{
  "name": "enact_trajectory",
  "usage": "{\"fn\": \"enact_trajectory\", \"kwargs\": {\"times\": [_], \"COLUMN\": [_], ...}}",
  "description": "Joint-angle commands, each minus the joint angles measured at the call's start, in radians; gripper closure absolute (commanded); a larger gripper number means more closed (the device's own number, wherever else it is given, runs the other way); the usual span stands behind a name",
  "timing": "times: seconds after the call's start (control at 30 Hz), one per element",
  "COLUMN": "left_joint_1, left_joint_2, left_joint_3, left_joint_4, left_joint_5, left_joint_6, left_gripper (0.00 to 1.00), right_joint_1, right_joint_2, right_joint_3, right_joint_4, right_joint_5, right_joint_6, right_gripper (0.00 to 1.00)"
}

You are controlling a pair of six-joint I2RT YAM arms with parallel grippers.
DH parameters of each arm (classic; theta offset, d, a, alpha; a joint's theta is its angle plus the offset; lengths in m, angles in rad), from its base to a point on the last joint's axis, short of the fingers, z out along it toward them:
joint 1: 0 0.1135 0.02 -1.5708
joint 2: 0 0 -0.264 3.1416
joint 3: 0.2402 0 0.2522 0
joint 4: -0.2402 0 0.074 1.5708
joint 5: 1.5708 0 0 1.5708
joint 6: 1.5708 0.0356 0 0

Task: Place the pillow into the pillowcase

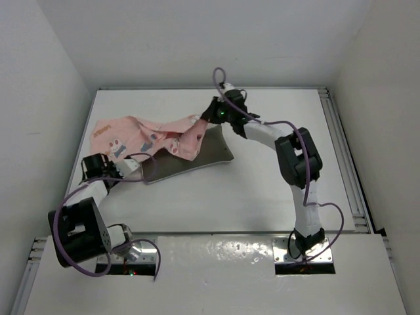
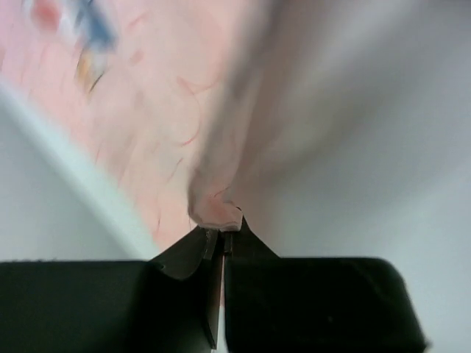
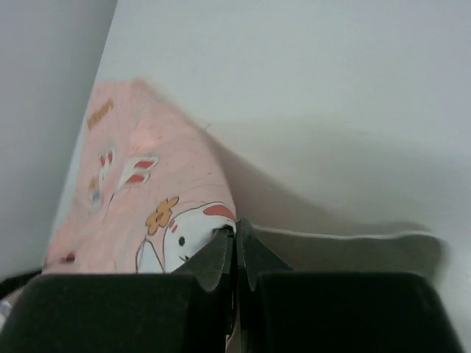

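1. Left end effector: you have it clamped tight on a fold of the pillowcase, at the cloth's left side.
2. Right end effector: closed, pinching the pillowcase's right end.
3. Pillow: flat on the table, left of centre. The pillowcase is stretched over its far edge.

Noted white links, black joints on left arm, right arm. Purple cables along both. Black blocky fingers; green lamp at right wrist.
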Motion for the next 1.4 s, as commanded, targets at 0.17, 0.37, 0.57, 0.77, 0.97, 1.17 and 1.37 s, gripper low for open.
{"fn": "enact_trajectory", "kwargs": {"times": [0.17, 0.37, 0.57, 0.77, 0.97, 1.17, 1.37], "left_joint_1": [0.165, 0.186, 0.186, 0.029, -0.376, -0.545, -0.59], "left_joint_2": [-0.078, -0.068, -0.074, -0.133, 0.089, 0.411, 0.584], "left_joint_3": [0.033, 0.107, 0.234, 0.432, 0.546, 0.872, 0.968], "left_joint_4": [0.075, 0.062, -0.078, -0.077, -0.007, -0.145, -0.231], "left_joint_5": [-0.108, -0.067, 0.071, 0.736, 0.538, 0.284, 0.057], "left_joint_6": [0.178, 0.191, -0.013, -0.455, -0.75, -0.882, -0.85], "left_gripper": [1.0, 0.76, 0.01, 0.01, 0.01, 0.0, 0.01], "right_joint_1": [-0.136, -0.168, -0.28, -0.271, -0.219, -0.207, -0.177], "right_joint_2": [-0.035, 0.008, -0.09, -0.104, -0.081, -0.062, -0.061], "right_joint_3": [-0.05, -0.036, -0.205, -0.278, -0.311, -0.354, -0.373], "right_joint_4": [0.004, -0.013, -0.042, -0.084, 0.025, 0.041, 0.045], "right_joint_5": [0.07, -0.077, -0.067, -0.086, -0.149, -0.148, -0.163], "right_joint_6": [0.344, 0.365, 0.353, 0.247, 0.244, 0.253, 0.25], "right_gripper": [1.0, 0.46, 0.26, 0.39, 0.29, 0.25, 0.21]}}
